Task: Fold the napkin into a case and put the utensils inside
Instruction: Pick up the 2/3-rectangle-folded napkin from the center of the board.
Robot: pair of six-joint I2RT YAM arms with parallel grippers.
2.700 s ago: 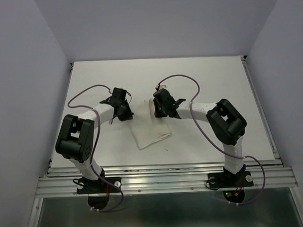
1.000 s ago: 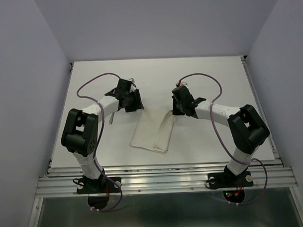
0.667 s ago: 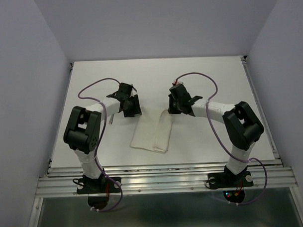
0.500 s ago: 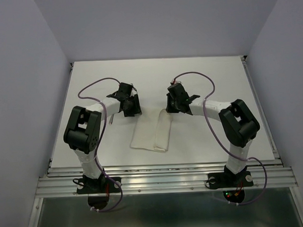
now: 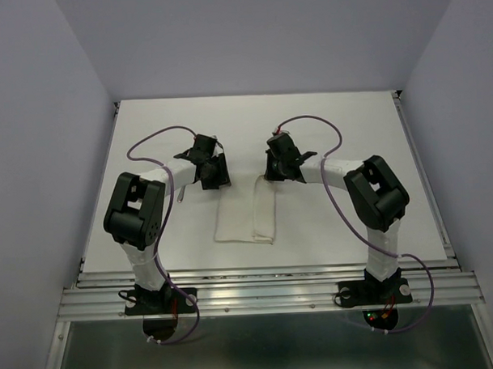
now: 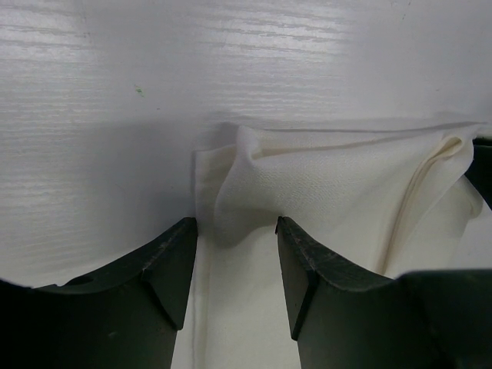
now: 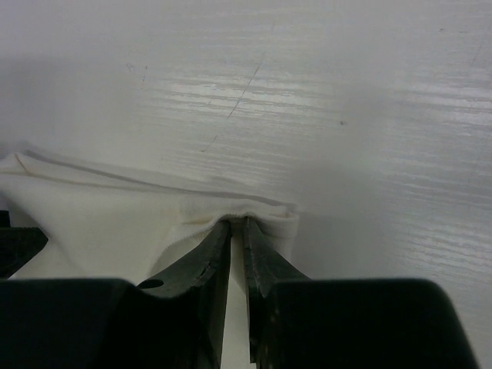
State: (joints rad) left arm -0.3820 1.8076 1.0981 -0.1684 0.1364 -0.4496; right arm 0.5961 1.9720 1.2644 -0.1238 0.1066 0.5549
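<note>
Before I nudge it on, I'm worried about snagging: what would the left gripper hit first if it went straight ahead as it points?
Most likely the napkin: its raised fold sits right between the jaws of the open left gripper. Beyond it lies only bare table, though depth is hard to judge.

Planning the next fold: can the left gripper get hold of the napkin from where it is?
Probably yes: the left gripper is open, with a raised corner of the napkin between its jaws and nothing blocking it. The right gripper pinches the napkin's other end.
</note>
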